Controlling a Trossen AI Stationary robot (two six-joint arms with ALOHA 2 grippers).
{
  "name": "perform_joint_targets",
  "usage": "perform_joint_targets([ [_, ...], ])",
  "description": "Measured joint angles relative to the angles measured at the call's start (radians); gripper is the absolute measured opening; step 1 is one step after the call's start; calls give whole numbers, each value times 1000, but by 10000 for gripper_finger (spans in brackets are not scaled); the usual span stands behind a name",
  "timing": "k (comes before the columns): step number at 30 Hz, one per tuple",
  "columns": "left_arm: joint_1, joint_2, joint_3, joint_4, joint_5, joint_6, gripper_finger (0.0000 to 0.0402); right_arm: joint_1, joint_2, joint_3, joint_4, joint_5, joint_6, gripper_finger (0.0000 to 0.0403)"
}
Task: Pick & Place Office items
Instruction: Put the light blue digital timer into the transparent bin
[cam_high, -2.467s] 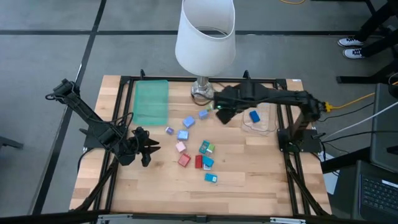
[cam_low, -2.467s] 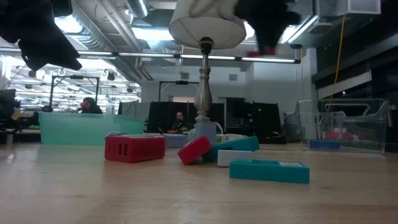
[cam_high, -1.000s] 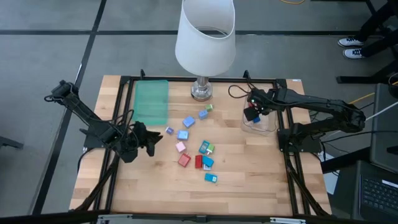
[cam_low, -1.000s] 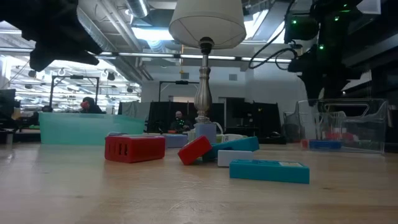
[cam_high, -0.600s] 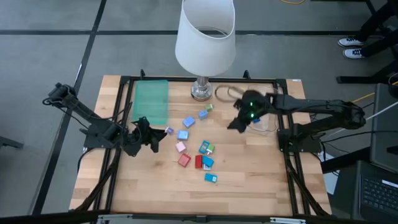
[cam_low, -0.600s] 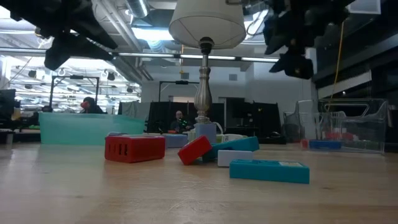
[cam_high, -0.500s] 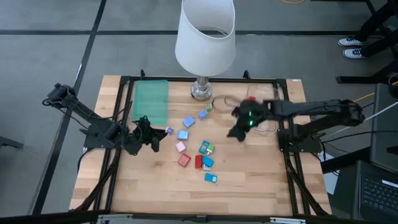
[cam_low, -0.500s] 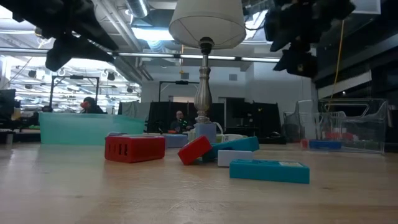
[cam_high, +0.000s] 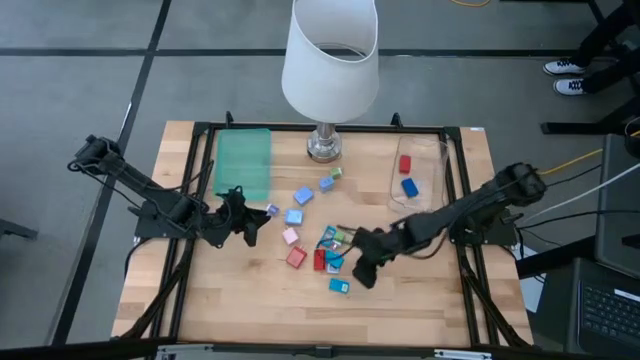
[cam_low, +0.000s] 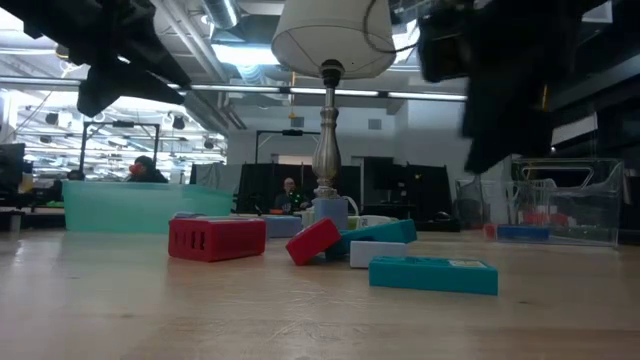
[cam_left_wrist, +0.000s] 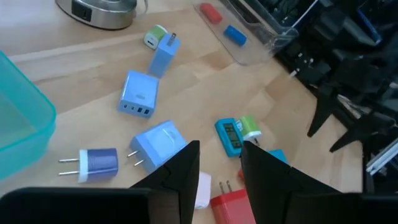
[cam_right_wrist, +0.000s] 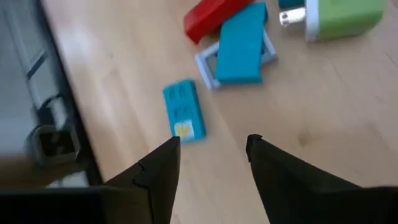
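Right gripper open and empty beside the office items, left gripper open, empty, across them

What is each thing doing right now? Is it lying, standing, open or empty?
Left hand: open, empty, above the chargers.
Right hand: open, empty, above the teal piece.
Bin: holds a red piece and a blue piece.
Green tray: looks empty.
Lamp: standing upright.
Loose pieces: lying on the table.
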Motion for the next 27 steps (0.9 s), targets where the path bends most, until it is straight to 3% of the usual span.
perform_joint_targets([
  [5, 0, 1, 0, 1, 43, 65, 113, 3, 146, 159, -67, 79, 49, 194],
  [12, 0, 1, 0, 0, 52, 133, 113, 42, 299, 325, -254, 7, 33, 194],
  [19, -1, 1, 0, 0, 96, 190, 113, 124, 325, 377, -250, 12, 99, 194],
  [27, -1, 1, 0, 0, 95, 220, 113, 122, 333, 378, -267, 26, 99, 194],
])
